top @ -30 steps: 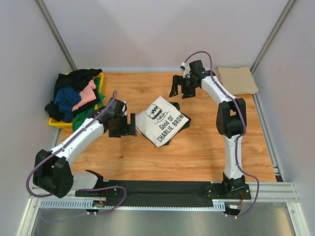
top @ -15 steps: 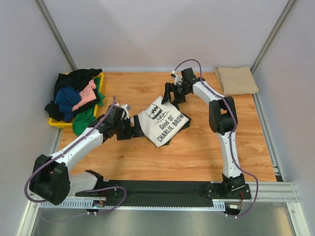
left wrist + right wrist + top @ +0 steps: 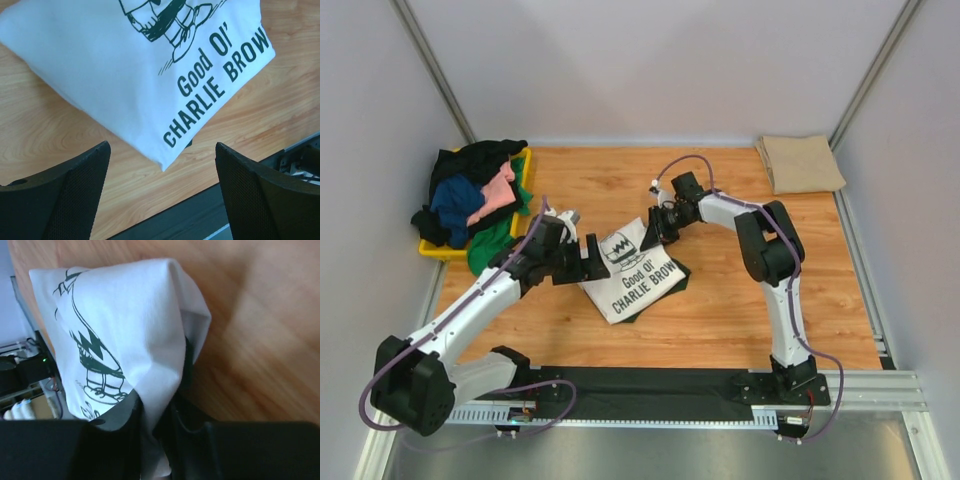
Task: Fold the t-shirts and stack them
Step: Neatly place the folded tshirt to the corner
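The right hand (image 3: 657, 226) pinches the far corner of the Charlie Brown t-shirt (image 3: 632, 272); the left hand (image 3: 592, 258), spread wide, hovers beside its left edge.

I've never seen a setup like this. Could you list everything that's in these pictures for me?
printed t-shirt: one, cream with a dark "Good Ol' Charlie Brown" print, folded, middle of the table.
tan t-shirt: one, tan, folded, far right corner.
loose t-shirts: several, exact count unclear; black, blue, pink, green; heaped in the tray and spilling over it.
tray: one, yellow, far left side.
table: one, wood-coloured.
left pincer: one, black, open, at the printed t-shirt's left corner.
right pincer: one, black, shut on the printed t-shirt's far edge.
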### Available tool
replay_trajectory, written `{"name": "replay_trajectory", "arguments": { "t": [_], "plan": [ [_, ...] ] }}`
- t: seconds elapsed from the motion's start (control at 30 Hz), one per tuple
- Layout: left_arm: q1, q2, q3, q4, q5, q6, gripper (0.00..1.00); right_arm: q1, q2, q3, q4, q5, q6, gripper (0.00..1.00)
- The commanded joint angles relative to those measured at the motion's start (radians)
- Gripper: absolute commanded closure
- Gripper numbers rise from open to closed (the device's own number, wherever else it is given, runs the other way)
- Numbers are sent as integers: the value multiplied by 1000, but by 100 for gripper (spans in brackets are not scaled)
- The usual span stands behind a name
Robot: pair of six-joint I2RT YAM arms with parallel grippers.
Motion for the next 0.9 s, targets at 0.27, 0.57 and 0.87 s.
{"name": "replay_trajectory", "arguments": {
  "t": [0.27, 0.57, 0.87],
  "plan": [
    [3, -134, 207, -300, -70, 156, 7, 1, -71, -139, 25, 143, 84, 100],
    [3, -373, 202, -442, -191, 222, 7, -232, -247, 96, -285, 392, -128, 100],
    [3, -591, 125, -372, -224, 178, 6, -413, -155, 466, -415, 619, -244, 100]
  ]
}}
